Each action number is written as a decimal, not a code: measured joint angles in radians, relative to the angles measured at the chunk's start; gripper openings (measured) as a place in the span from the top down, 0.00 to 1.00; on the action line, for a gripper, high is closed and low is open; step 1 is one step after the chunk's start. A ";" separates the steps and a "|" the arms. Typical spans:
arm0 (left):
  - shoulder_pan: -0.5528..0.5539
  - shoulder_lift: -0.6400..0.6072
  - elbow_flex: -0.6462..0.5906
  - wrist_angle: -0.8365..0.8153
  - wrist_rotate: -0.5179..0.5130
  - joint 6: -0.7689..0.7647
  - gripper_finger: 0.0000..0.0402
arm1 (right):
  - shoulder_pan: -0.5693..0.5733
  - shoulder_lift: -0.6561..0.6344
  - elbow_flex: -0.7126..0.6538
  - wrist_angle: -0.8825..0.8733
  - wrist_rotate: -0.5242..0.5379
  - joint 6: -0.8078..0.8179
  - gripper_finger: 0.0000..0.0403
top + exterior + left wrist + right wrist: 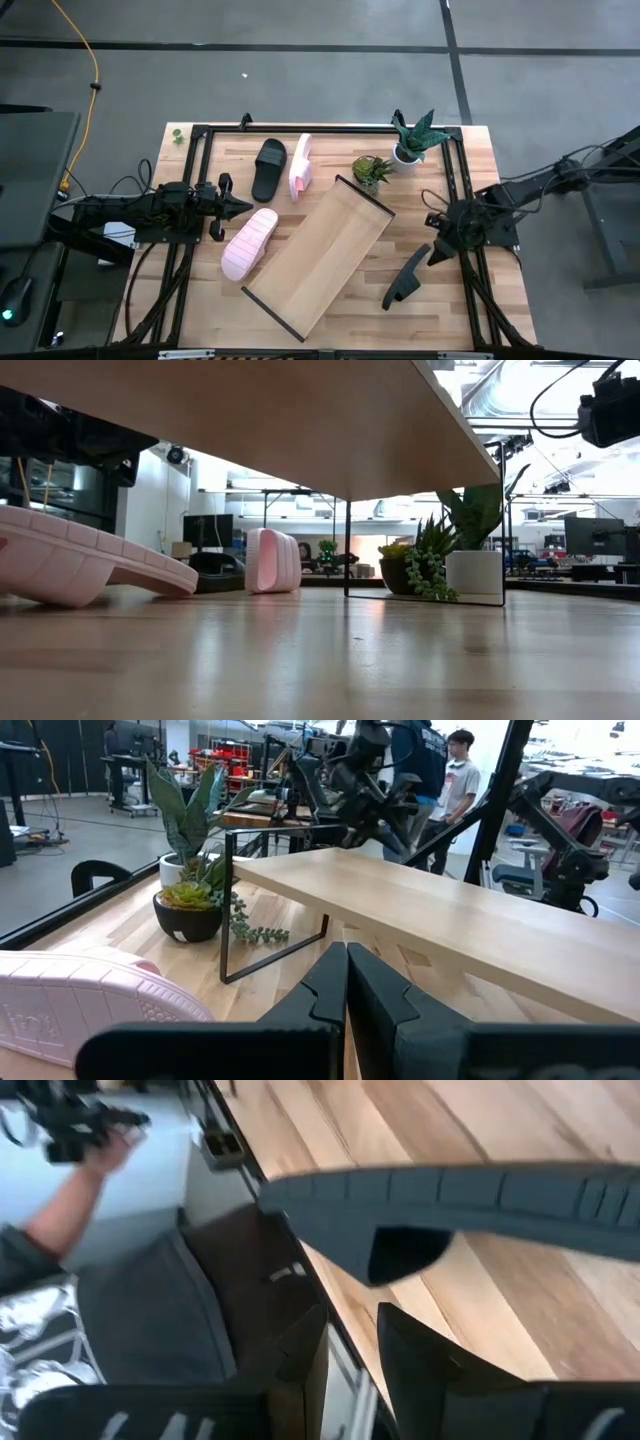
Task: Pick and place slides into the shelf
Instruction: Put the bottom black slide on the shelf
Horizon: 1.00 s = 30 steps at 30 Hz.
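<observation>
The shelf, a light-wood board on a thin black frame, stands slantwise mid-table. One black slide lies on its side right of it. My right gripper hovers just beyond its far end, slanting down, open by a narrow gap, with the slide ahead of the fingertips and untouched. A second black slide lies flat at the far side, next to a pink slide standing on its edge. Another pink slide lies by the shelf's left side. My left gripper waits shut and level, just behind that slide.
Two potted plants, one in a white pot and one in a dark pot, stand at the far right by the shelf's far corner. A black rail frame borders the table. A person's arm shows beyond the table's near edge.
</observation>
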 joint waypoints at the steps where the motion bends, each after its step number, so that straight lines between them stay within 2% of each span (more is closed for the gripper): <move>1: 0.000 0.000 0.000 0.000 0.000 0.000 1.00 | 0.013 0.011 0.000 0.004 0.003 0.000 0.80; 7: 0.000 0.000 0.000 0.000 0.000 0.000 1.00 | 0.066 0.074 -0.001 0.102 0.054 0.001 0.78; 14: 0.000 0.000 0.000 0.000 0.000 0.000 1.00 | 0.121 0.154 -0.001 0.128 0.123 0.018 0.62; 19: 0.000 0.000 0.000 0.000 0.000 0.000 1.00 | 0.179 0.210 -0.001 0.157 0.202 -0.008 0.55; 30: 0.000 0.000 0.000 0.000 0.000 0.000 1.00 | 0.239 0.314 -0.001 0.219 0.292 -0.019 0.53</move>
